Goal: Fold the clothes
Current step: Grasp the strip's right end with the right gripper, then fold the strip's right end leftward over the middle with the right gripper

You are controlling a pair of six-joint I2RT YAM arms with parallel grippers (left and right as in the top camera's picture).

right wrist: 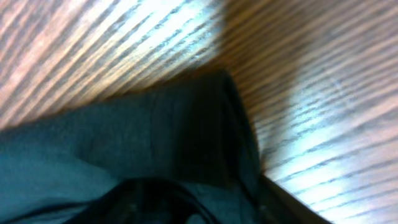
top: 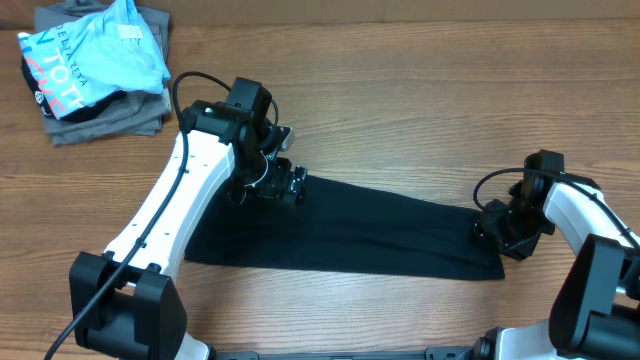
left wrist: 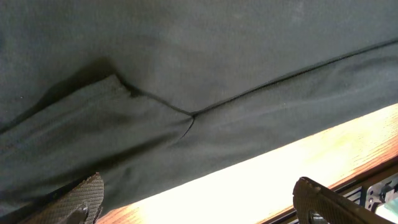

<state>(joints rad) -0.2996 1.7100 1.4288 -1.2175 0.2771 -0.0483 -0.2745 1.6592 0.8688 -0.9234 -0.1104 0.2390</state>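
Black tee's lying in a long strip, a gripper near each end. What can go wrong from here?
1. The left gripper is open at the black T-shirt's left end, pinching nothing. If the right end lifts alone, the strip may drag and skew.
2. The right gripper sits at the shirt's right corner, but its wrist view is blurred. It might catch only the top layer and pull the fold open.

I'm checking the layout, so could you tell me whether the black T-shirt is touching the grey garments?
Apart. The overhead view shows a wide strip of bare table between the black T-shirt and the grey garments in the corner.
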